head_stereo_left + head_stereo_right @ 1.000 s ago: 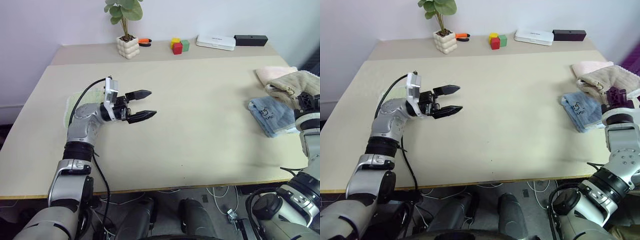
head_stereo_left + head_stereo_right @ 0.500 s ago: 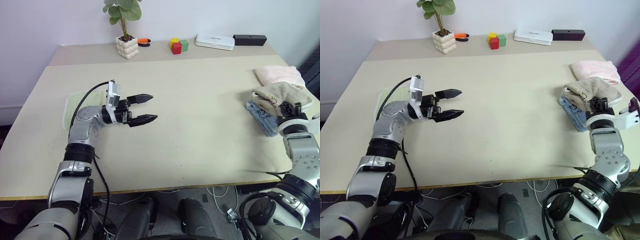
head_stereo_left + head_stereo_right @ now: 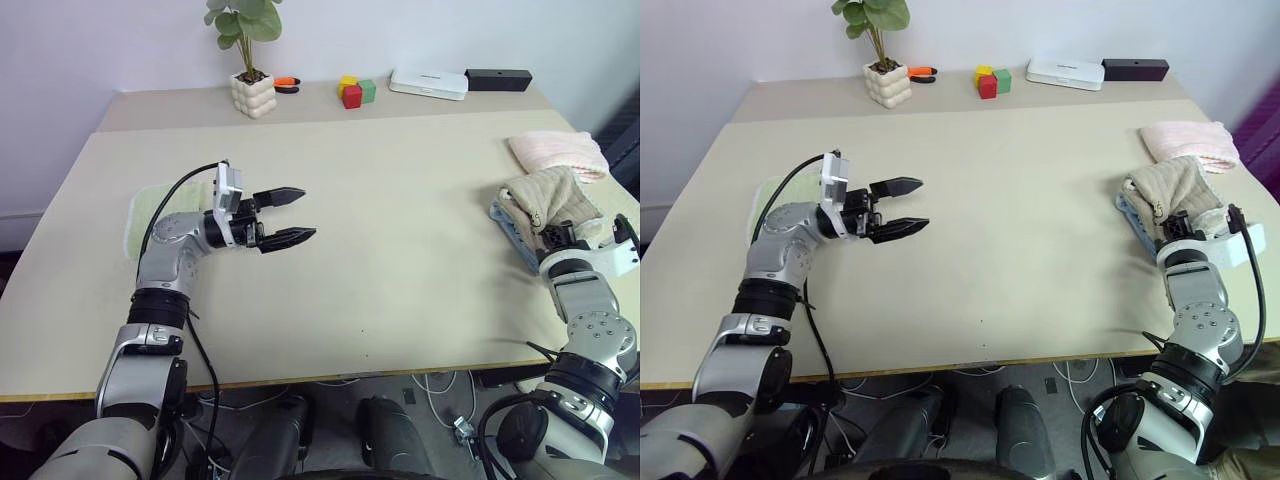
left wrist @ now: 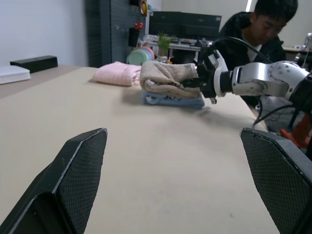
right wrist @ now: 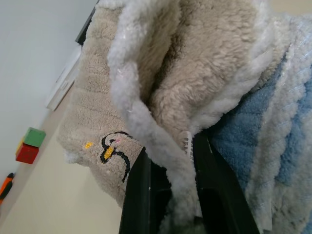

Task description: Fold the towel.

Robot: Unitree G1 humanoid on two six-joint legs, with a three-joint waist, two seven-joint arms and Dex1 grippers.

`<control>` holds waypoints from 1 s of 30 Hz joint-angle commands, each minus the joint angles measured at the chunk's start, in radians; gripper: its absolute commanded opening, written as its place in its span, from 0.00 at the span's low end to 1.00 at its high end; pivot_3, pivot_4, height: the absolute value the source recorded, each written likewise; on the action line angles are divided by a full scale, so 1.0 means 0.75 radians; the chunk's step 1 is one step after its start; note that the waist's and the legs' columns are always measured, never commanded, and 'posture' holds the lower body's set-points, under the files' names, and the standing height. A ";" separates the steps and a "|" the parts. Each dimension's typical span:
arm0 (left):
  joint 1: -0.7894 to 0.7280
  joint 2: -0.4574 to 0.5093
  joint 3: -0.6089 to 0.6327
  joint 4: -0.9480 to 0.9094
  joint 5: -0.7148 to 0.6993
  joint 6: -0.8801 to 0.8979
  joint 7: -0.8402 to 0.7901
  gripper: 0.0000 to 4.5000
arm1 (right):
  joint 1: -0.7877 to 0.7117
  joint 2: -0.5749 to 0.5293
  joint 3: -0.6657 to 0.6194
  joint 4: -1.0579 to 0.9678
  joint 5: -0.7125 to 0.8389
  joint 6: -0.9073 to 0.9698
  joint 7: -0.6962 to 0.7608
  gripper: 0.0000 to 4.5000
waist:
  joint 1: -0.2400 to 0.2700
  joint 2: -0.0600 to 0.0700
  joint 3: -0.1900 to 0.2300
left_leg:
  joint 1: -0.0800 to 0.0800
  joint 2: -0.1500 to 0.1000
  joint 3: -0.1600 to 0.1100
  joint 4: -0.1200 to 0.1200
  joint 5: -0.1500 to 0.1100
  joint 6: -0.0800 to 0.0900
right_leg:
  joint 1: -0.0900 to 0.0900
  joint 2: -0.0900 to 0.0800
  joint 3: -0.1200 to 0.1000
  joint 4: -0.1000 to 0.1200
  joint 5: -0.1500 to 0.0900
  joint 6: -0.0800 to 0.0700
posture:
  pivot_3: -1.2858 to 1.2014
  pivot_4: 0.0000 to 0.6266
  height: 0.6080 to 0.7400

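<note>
- I see the tabletop (image 3: 400, 250) running wide and beige, with its near corners cut off by the edges of the head views.
- A person (image 4: 253, 29) in dark clothing sits beyond the far end of the tabletop in the left wrist view; below the shoulders, the robot's right arm hides the body.
- The towel (image 3: 548, 200) lies bunched in a tan heap near the right edge of the tabletop, on top of a blue folded towel (image 3: 1137, 222) that shows as just a strip under it.
- A pink folded towel (image 3: 557, 152) sits just behind the heap.
- A light green folded towel (image 3: 150, 205) lies at the left side, partly hidden by my left arm.
- My left end effector (image 3: 290, 214) hovers above the left half of the tabletop, fingers spread wide with nothing between them.
- My right end effector (image 5: 170, 187) is at the near edge of the towel; in the right wrist view its two fingers are narrow, pinching a whitish-trimmed fold of the towel. Its fingertips are buried in the pile.
- A potted plant (image 3: 250, 60), coloured blocks (image 3: 355, 92), a white box (image 3: 428, 84) and a black box (image 3: 498, 78) stand along the back.
- A small dark embroidered mark (image 5: 114, 148) shows on the towel; I cannot make out what it depicts.
</note>
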 commanded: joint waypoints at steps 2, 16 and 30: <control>-0.032 -0.017 0.015 -0.006 -0.007 -0.042 0.013 1.00 | 0.034 -0.085 0.087 -0.100 -0.151 -0.047 -0.008 0.56 | 0.002 0.000 0.000 | 0.000 0.000 0.000 0.000 0.000 0.000 | 0.000 0.000 0.000 0.000 0.000 0.000 | 0.52 0.24 1.00; -0.055 -0.080 0.029 0.055 -0.016 -0.077 0.043 1.00 | 0.052 -0.151 0.243 -0.180 -0.529 -0.092 -0.131 1.00 | 0.003 0.000 0.000 | 0.000 0.000 0.000 0.000 0.000 0.000 | 0.000 0.000 0.000 0.000 0.000 0.000 | 0.52 0.24 1.00; -0.006 -0.106 0.035 0.011 -0.021 -0.090 0.078 1.00 | 0.023 -0.313 0.444 -0.236 -0.797 -0.421 0.197 1.00 | -0.008 0.000 0.000 | 0.000 0.000 0.001 0.000 0.000 0.000 | 0.000 0.001 0.000 0.000 0.000 0.000 | 0.52 0.24 1.00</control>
